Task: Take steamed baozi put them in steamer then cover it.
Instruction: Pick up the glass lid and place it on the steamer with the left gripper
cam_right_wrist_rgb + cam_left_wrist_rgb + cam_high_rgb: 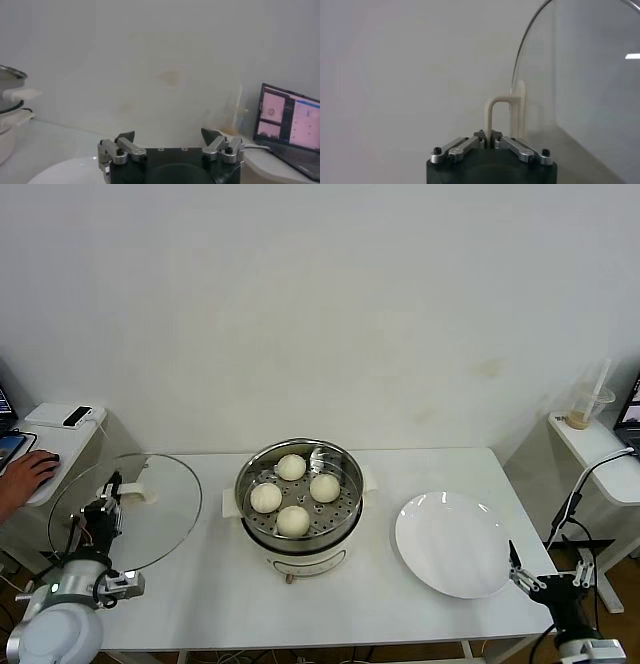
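Here the left gripper (pixel 490 141) pinches the cover (pixel 125 512) over the white table (pixel 220 604); right gripper (pixel 169 138) jaws spread.

White table (pixel 220 594) with steamer (pixel 298 529), plate (pixel 452 544)

Steamer (pixel 300 496) at table (pixel 220 594) centre. Four steamed baozi (pixel 291 467) in its tray: one at 12 o'clock, one at 3 (pixel 324 487), one at 6 (pixel 293 521), one at 9 (pixel 265 498), near one another. Plate (pixel 455 544) on table at steamer's 3 o'clock, apart from it. Cover (pixel 128 512) at steamer's 9 o'clock, over table's left edge, tilted, held by its handle (pixel 496 116) in left gripper (pixel 490 138). Right gripper (pixel 540 582) at table's right front corner, just beside the plate at its 4 o'clock, touching nothing.
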`<action>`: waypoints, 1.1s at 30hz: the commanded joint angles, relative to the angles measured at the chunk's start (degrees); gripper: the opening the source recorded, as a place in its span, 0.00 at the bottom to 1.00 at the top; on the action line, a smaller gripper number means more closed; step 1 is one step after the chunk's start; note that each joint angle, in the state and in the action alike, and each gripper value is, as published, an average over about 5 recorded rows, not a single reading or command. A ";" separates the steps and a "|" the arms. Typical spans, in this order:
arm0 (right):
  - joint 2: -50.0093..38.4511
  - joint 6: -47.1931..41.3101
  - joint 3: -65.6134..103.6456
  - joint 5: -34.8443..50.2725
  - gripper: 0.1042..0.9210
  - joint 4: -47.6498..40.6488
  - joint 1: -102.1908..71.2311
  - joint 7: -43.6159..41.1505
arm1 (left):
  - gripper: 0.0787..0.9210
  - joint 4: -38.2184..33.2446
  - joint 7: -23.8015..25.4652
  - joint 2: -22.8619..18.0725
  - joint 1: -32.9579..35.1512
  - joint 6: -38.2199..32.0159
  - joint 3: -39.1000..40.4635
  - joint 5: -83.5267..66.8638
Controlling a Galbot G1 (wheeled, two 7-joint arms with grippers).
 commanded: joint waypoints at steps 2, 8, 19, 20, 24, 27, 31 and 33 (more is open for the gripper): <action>0.98 0.25 -2.64 -3.24 0.88 0.21 -0.07 0.02 | 0.07 -8.91 4.40 2.82 -2.91 6.07 9.23 -2.93; 2.74 0.15 -4.73 -6.14 0.88 0.86 -0.02 0.08 | 0.07 -4.93 3.85 3.52 -10.57 7.92 18.20 -2.80; 5.69 0.38 -7.07 -9.76 0.88 0.39 0.29 0.08 | 0.07 1.60 7.41 -4.40 -21.39 10.53 29.71 4.80; 5.87 0.41 -7.18 -9.92 0.88 0.22 0.37 0.10 | 0.07 2.33 7.70 -5.25 -22.33 10.70 30.49 5.45; 6.27 0.42 -8.06 -9.71 0.88 -0.27 0.52 0.04 | 0.07 4.88 8.43 -8.14 -25.06 11.00 32.96 7.40; 6.66 0.56 -8.64 -9.94 0.88 -0.95 0.68 0.06 | 0.07 6.37 8.85 -10.28 -26.18 10.98 34.31 8.96; 7.24 0.94 -9.02 -10.57 0.88 -1.53 0.69 0.14 | 0.07 8.71 9.35 -13.53 -27.53 10.99 35.47 11.24; 7.19 1.10 -9.09 -10.50 0.88 -1.78 0.61 0.12 | 0.07 9.77 9.63 -15.11 -28.17 10.99 36.02 12.37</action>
